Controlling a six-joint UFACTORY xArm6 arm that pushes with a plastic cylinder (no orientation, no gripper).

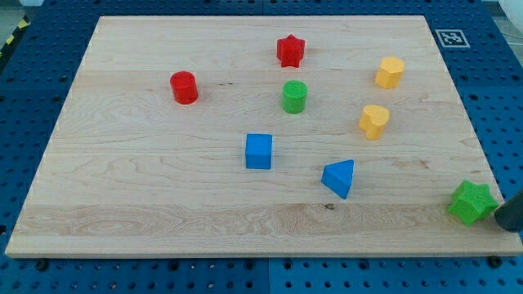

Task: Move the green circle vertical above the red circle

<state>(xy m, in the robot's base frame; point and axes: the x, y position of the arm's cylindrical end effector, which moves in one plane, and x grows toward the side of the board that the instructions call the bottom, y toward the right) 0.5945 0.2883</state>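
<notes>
The green circle [294,96] stands near the middle of the wooden board [147,180], a little toward the view's top. The red circle [184,87] stands to its left, well apart from it. My tip [505,222] shows as a dark rod end at the view's bottom right edge, just off the board's right side. It is right next to a green star [472,202] and far from both circles.
A red star [289,51] lies above the green circle. A yellow hexagon [390,73] and a yellow heart-like block [373,121] lie at the right. A blue cube [258,151] and a blue triangle [339,177] lie below the middle.
</notes>
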